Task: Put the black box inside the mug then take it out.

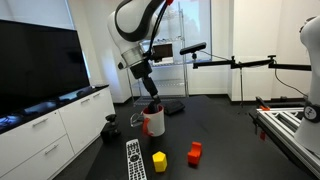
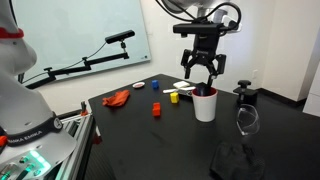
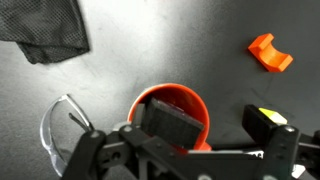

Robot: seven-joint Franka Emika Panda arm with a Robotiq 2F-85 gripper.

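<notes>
- Wrist view: looking down into the large white ceramic mug with the red rim and red interior (image 3: pixel 196 104), and finding the tall, slim, matte black rectangular box (image 3: pixel 172 124) standing inside it, top end pointing up at the camera.
- Framing the black two-finger Robotiq gripper (image 3: pixel 185 158) spread wide across the bottom edge, straddling the mug mouth without pressing on the box; probably opening this far to leave the box resting on the mug's floor.
- Also catching clear-lensed glasses (image 3: pixel 62 122) just beside the mug, a crumpled dark grey cloth (image 3: pixel 45 28) and a small orange plastic piece (image 3: pixel 268 52) well apart, and a yellow block (image 3: pixel 266 120) near the other side.
- Exterior view: showing the gripper (image 1: pixel 151 98) hanging just above the mug (image 1: pixel 154 123) on the dark tabletop (image 1: pixel 230 150), wrist pointing down at a slight tilt, seemingly to keep in line with the narrow opening.
- Leaving a flat silver-grey remote with dark buttons (image 1: pixel 134 158), the yellow block (image 1: pixel 159 160) and a small red block (image 1: pixel 195 152) lying nearer the camera, apart from the mug.
- Exterior view: showing the fingers (image 2: pixel 188 72) splayed wider than the mug (image 2: pixel 205 108), with the box top (image 2: pixel 205 92) peeking above the rim, unpinched.
- Judging the putting-in as done and the taking-out as not yet begun; needing next a pinch on the protruding top and a straight upward pull, while risking dragging or tipping the mug if off-centre.
</notes>
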